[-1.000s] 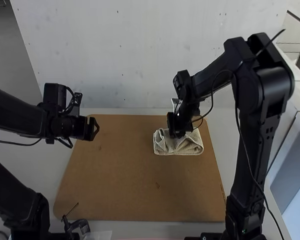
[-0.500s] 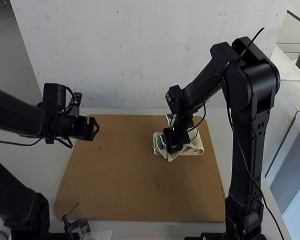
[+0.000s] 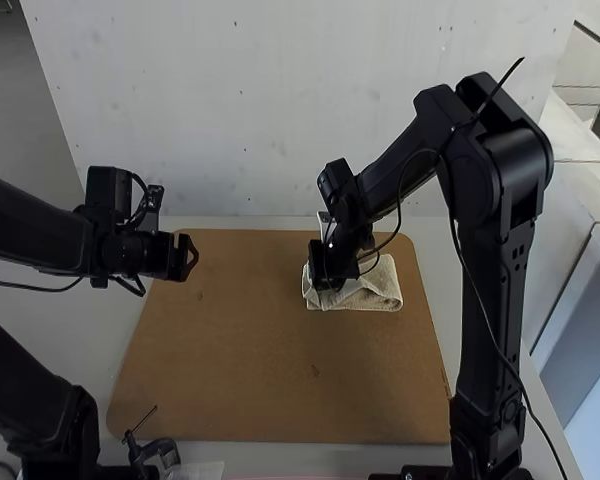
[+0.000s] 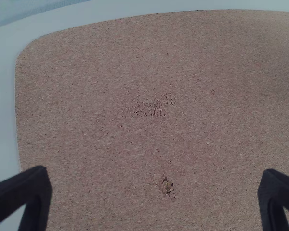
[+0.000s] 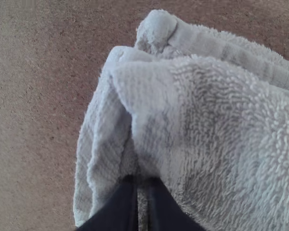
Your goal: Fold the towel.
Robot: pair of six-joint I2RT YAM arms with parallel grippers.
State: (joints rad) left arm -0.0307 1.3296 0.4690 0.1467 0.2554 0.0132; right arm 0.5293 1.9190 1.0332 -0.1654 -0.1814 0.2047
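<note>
The towel [image 3: 382,290] lies on the brown board [image 3: 230,370], toward its far side and right of the middle. It is folded into a small, layered bundle, wider from left to right, with its left part rumpled under the right gripper [image 3: 325,283]. That gripper is closed on the towel at its left part: in the right wrist view its dark fingers [image 5: 124,202] stand close together, a narrow strip of cloth between them. There, a fluffy upper layer overlaps a flatter one, and a thick folded edge with a rounded end lies just beside.

The left gripper [image 3: 192,257] is over the board's far left part, well apart from the towel. It is open and holds nothing; in the left wrist view its fingers [image 4: 36,192] are wide apart above the board, where a speckled dark scuff [image 4: 149,108] and a small chip [image 4: 166,185] show. The board rests on the pale desk [image 3: 442,270].
</note>
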